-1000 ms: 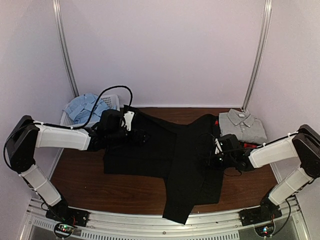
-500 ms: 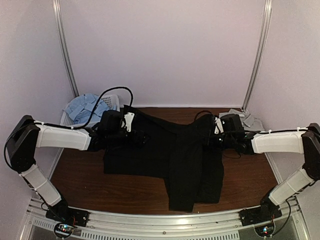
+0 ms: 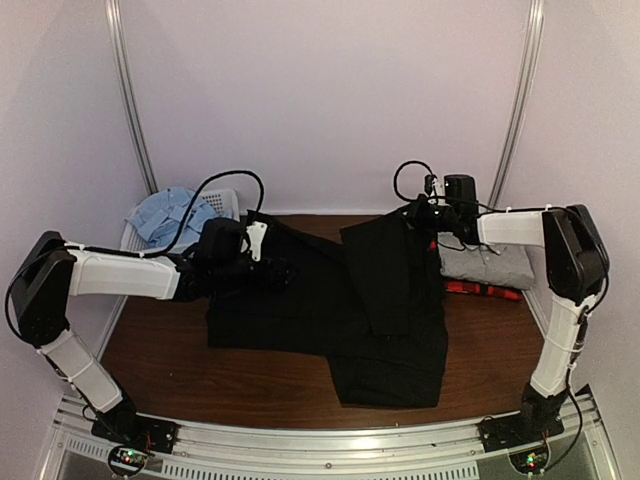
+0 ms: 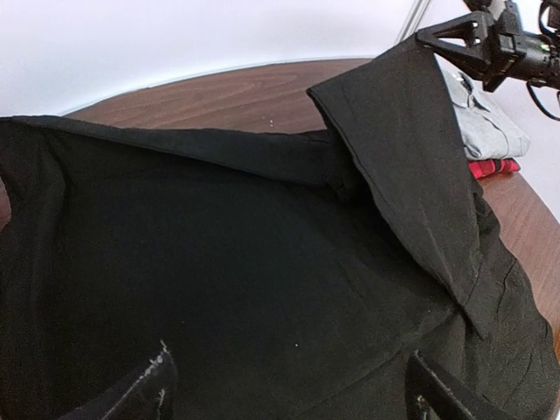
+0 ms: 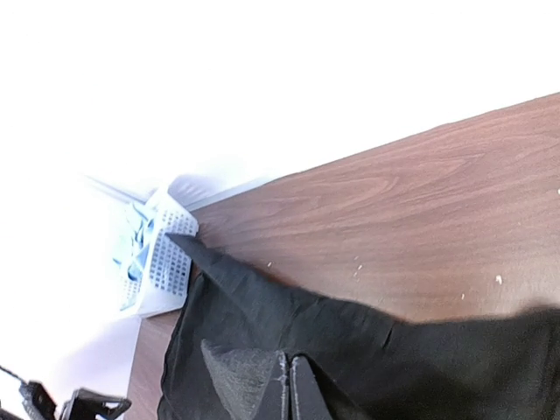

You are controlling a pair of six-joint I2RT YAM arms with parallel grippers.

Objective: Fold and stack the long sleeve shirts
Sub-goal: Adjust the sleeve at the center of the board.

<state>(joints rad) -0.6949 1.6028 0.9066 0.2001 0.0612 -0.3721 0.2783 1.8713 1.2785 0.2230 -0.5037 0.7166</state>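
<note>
So the brown wooden table (image 3: 260, 385) is carrying pretty much everything here. The black shirt (image 3: 330, 300) is sprawling across the middle of it and taking up most of the surface. Most of it is lying flat, but one flap on the right side is getting held up off the table and draping down over the rest of the fabric.

Over on the right edge, the grey shirt (image 3: 490, 262) is sitting folded, and the red-and-black plaid shirt (image 3: 485, 290) is peeking out from under its near side. At the back left corner, the white mesh basket (image 3: 225, 203) is holding the light blue shirt (image 3: 170, 215), which is bunching up above the rim.

Now the arms. The right gripper (image 3: 418, 213) is hanging above the far right part of the table, clenched tight on the top corner of that lifted black flap, so the shirt is dangling below it and running toward the near edge. The right wrist view is showing black cloth pinched between the closed fingers (image 5: 282, 389).

The left gripper (image 3: 280, 272) is sitting low over the left half of the black shirt with its jaws spread wide and grasping nothing. The cloth is lying right underneath it. Can't tell if the fingertips (image 4: 150, 385) are actually touching the fabric.
</note>
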